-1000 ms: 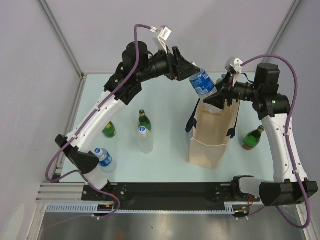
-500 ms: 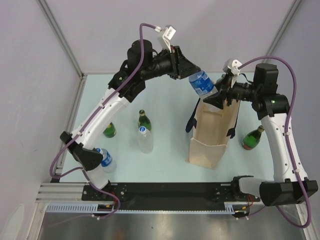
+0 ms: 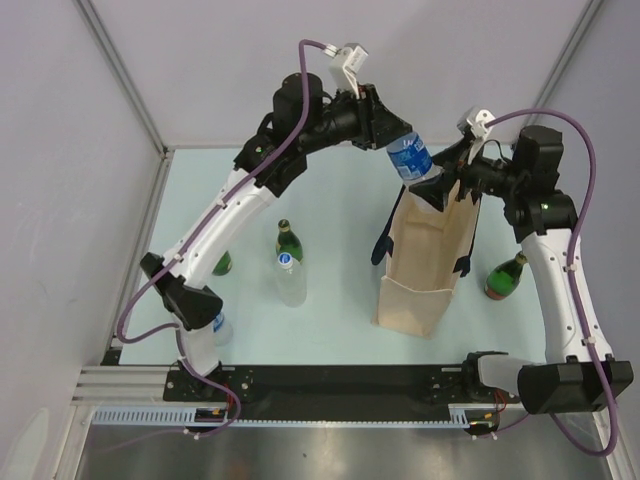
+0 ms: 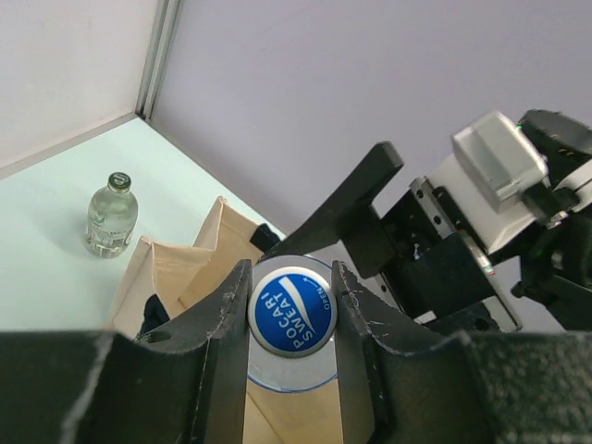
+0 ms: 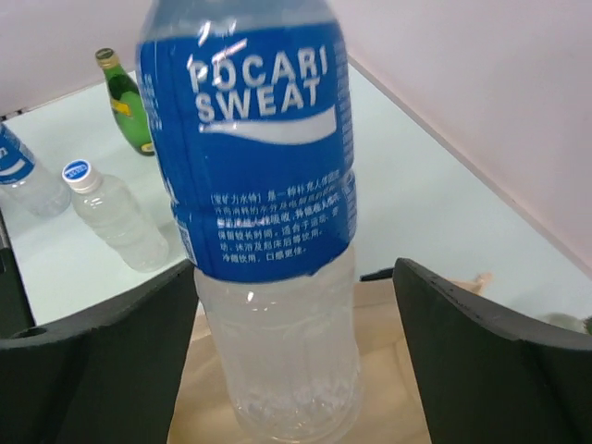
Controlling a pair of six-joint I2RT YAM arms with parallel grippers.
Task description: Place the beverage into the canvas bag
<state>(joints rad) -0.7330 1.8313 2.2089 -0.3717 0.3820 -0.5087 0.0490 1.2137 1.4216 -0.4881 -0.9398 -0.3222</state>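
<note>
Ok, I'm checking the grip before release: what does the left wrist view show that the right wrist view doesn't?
Left wrist only: the left gripper clamped on the Pocari Sweat bottle by its cap, and a lone small bottle on the table. Right wrist only: the label, the right gripper open either side of it, plus a green bottle, a clear bottle and a blue-labelled bottle. Both: that Pocari Sweat bottle over the canvas bag.

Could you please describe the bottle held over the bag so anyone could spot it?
Find the tall beige bag on the table. At its open top the left gripper holds a bottle, the only one lifted, labelled Pocari Sweat in blue.
</note>
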